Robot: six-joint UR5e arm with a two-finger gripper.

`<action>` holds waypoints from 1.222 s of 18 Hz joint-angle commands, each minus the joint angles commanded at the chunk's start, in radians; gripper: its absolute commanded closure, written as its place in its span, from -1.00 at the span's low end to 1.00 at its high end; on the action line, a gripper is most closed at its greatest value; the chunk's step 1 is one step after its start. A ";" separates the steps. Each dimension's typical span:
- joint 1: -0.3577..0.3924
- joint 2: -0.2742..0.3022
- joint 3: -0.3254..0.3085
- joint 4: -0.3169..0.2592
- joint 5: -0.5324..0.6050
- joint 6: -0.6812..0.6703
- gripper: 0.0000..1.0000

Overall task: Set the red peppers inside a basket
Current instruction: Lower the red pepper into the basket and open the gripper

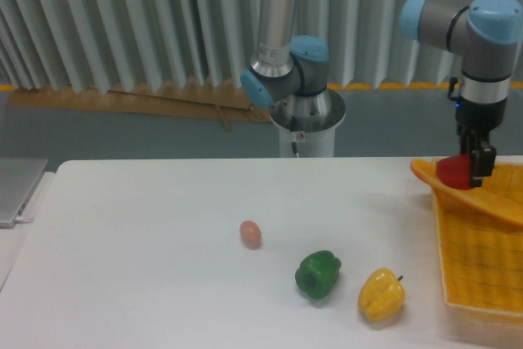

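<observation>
The red pepper [452,172] is small and glossy, held in my gripper [472,167] at the right edge of the view. The fingers [480,159] are shut on it. It hangs just above the far-left end of the orange handle bar [474,196] of the yellow-orange mesh basket [482,259]. The basket stands at the table's right side and is partly cut off by the frame. The pepper's stem is hidden.
A green pepper [318,274] and a yellow pepper [381,295] lie on the white table left of the basket. A small pinkish-orange egg [250,234] lies near the middle. The arm's base [306,116] stands behind the table's far edge.
</observation>
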 joint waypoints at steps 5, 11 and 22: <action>0.003 -0.043 -0.002 0.063 0.003 0.001 0.40; 0.011 -0.104 -0.020 0.083 0.056 0.015 0.34; -0.017 -0.140 -0.083 0.085 0.127 0.017 0.55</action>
